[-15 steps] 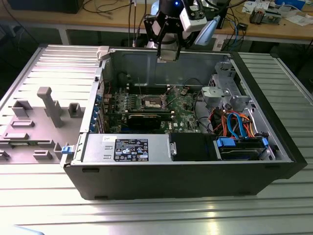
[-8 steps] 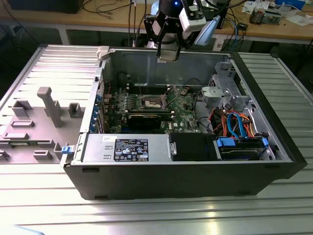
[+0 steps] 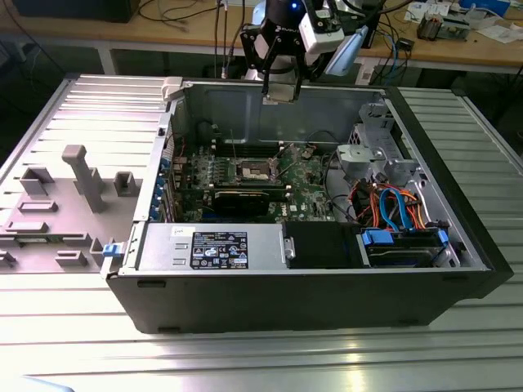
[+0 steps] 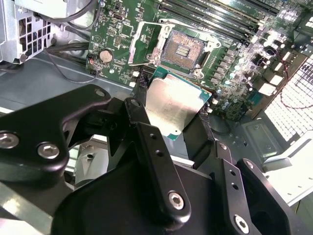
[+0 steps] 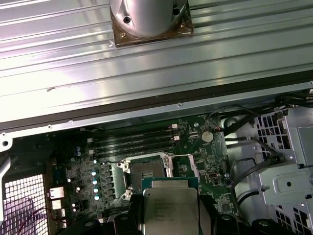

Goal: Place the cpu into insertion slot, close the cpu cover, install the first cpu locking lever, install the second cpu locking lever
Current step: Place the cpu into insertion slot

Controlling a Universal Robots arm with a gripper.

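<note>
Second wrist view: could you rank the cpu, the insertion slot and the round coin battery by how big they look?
1. cpu, though it is nearer the camera, so its lead over the slot is unsure.
2. insertion slot.
3. coin battery, clearly smallest.

Arm (image 3: 286,37) high above the slot (image 3: 255,170), wrist pointing down. Gripper (image 3: 280,90) well clear of the slot, black fingers (image 4: 146,137) clamped on cpu (image 4: 171,105) edges, chip flat.

An open computer case (image 3: 327,302) lies on a ribbed table (image 3: 245,359) beside a grey fixture (image 3: 82,175).
</note>
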